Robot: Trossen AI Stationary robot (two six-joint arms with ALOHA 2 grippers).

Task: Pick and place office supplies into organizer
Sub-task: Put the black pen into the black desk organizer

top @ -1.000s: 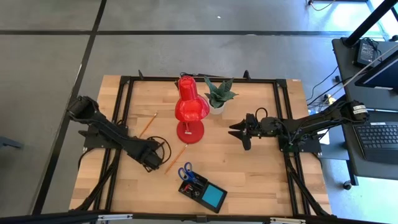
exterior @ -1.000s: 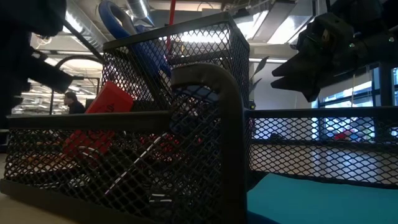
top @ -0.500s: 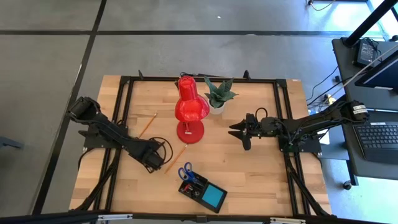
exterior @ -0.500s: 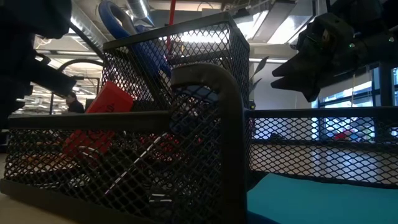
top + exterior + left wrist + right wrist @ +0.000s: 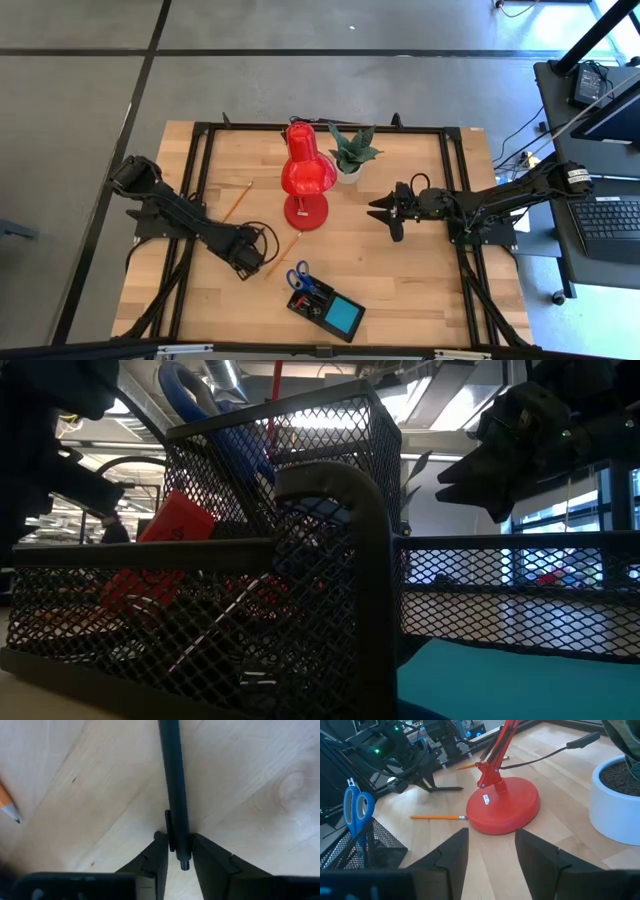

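A black pen (image 5: 172,780) lies flat on the wooden table, and my left gripper (image 5: 178,839) is shut on its clip end, at the table's near left (image 5: 250,264). An orange pencil (image 5: 283,251) lies just beside it. Another pencil (image 5: 237,200) lies farther back. The black mesh organizer (image 5: 312,300) stands at the near edge, with blue-handled scissors (image 5: 298,277) upright in it and a blue note pad (image 5: 344,318) at its right end. My right gripper (image 5: 385,215) hovers open at mid-table, right of the lamp, touching nothing. My left gripper pinches the pen's clip end (image 5: 171,827) between its two fingers, one on each side of the barrel. The fingers come down almost straight from above and lie across the pen. The pen rests on the table, its long free part (image 5: 447,789) sticking out past the fingers.
A red desk lamp (image 5: 306,170) stands mid-table on its round base (image 5: 507,807), with a potted plant (image 5: 350,152) behind it. A black frame (image 5: 200,150) borders the tabletop. Bare wood lies right of the organizer.
My left gripper has crept a little toward the table's near edge, close beside the orange pencil. My right arm has kept still.
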